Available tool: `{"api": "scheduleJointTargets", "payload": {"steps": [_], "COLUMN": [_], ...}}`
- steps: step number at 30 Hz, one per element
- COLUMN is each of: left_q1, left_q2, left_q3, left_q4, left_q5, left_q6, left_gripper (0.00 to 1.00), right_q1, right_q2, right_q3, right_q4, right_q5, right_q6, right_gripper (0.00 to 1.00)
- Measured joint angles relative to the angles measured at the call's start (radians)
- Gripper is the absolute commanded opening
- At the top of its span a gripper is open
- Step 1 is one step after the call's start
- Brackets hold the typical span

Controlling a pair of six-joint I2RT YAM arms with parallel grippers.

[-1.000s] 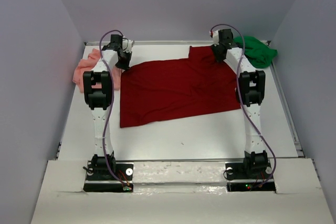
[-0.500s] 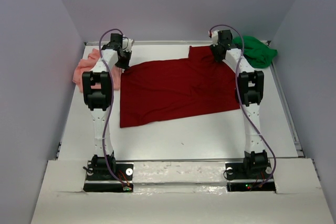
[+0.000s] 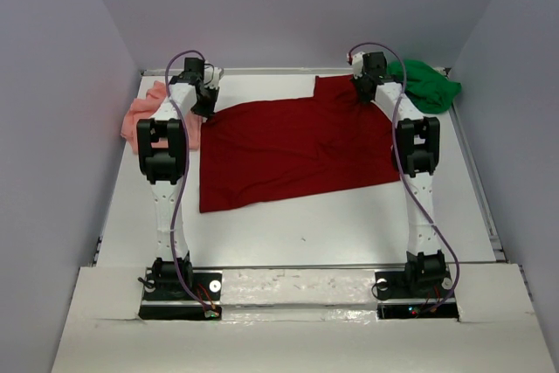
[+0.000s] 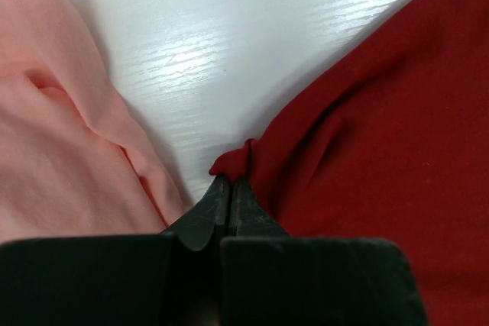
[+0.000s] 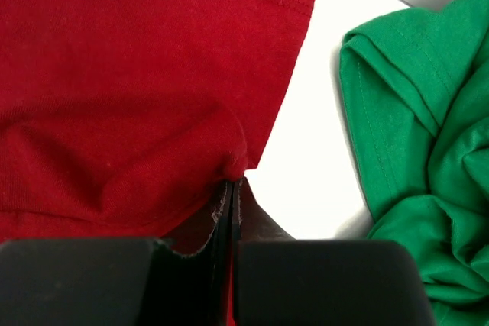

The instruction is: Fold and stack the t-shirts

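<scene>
Pinching the dark red t-shirt [image 3: 297, 146] spread flat mid-tabletop [image 3: 332, 224], left end effector [image 4: 229, 181] fully closed on its far-left corner, right end effector [image 5: 231, 182] fully closed on its far-right edge, salmon pink t-shirt [image 3: 140, 118] bunched far left, green t-shirt [image 3: 428, 85] bunched far right.

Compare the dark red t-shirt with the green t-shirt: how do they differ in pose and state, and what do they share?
The dark red t-shirt lies spread out flat; the green t-shirt sits crumpled at the far right. The left gripper and right gripper each pinch the dark red t-shirt's far edge; nothing touches the green t-shirt. Both are plain, unprinted cloth.
</scene>
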Motion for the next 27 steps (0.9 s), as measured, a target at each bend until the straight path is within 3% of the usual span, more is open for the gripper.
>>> {"api": "scheduleJointTargets", "payload": {"steps": [12,21,27], "left_q1": [-0.001,-0.006,-0.007], "left_q2": [-0.046,-0.061,-0.08], "left_q3": [-0.003,0.136,0.144], "left_q4": [0.002,-0.029,-0.048], "left_q5": [0.037,0.053,0.069], "left_q6": [-0.003,0.001,0.003], "left_gripper": [0.0,0.0,0.0], "right_q1": [-0.006,-0.006,-0.006], "right_q2": [-0.072,-0.138,-0.176], "right_q3": [-0.095,-0.106,-0.106], "right_q4": [-0.014,-0.018,-0.02], "right_q5": [0.005,0.013,0.021], "right_q6": [-0.026,-0.052,-0.067], "right_gripper": [0.0,0.0,0.0]}}
